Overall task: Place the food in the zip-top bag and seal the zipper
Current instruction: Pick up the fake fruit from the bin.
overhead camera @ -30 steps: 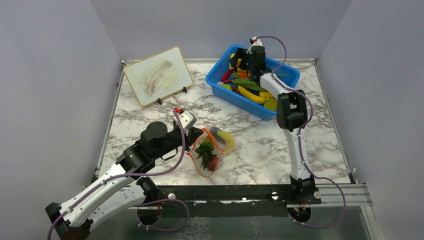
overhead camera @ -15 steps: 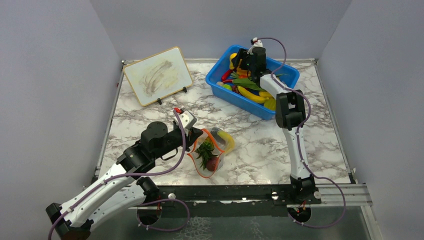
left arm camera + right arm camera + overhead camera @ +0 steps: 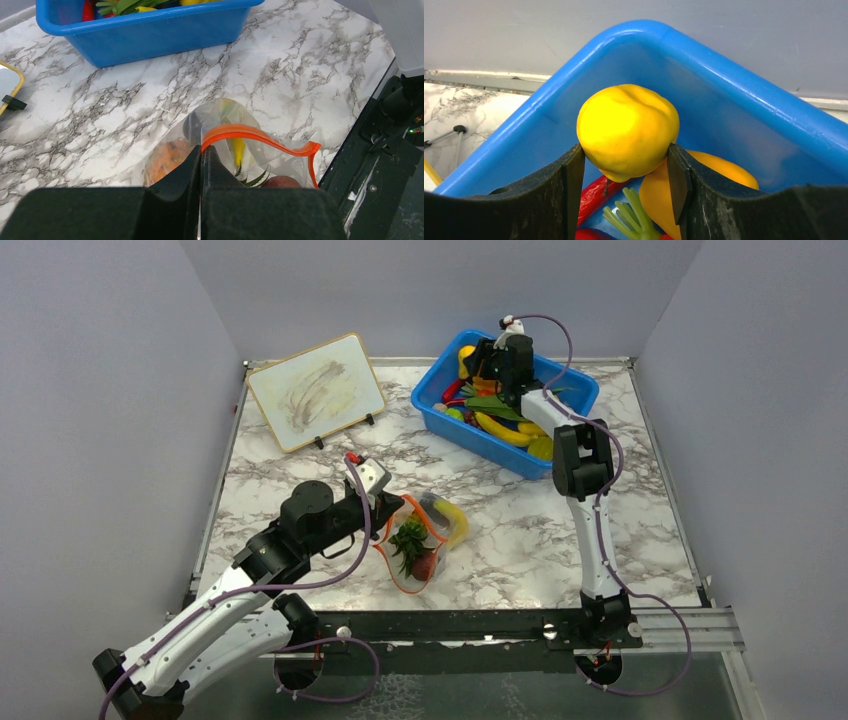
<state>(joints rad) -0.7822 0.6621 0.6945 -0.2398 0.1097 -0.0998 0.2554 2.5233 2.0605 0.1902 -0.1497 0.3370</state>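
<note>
The zip-top bag [image 3: 420, 548] lies at the table's near centre, mouth open, its red-orange zipper [image 3: 260, 137] curving up. Inside are an orange pineapple [image 3: 167, 157] with green crown [image 3: 408, 538], a yellow banana [image 3: 238, 147] and a dark red fruit [image 3: 277, 181]. My left gripper [image 3: 201, 152] is shut on the bag's mouth edge at the zipper's left end; it also shows in the top view [image 3: 393, 508]. My right gripper [image 3: 624, 150] is in the bin's far left corner, both fingers pressed on a round yellow fruit [image 3: 626, 125].
The blue bin [image 3: 440, 422] at the back right holds several more toy foods: bananas, green leaves, red pieces. A framed board [image 3: 315, 390] on a stand leans at the back left. A black rail [image 3: 450, 625] runs along the near edge. Grey walls enclose the table.
My right gripper has barely moved in the bin's corner, with the yellow fruit now showing beside it. My left gripper has barely moved, still on the bag.
</note>
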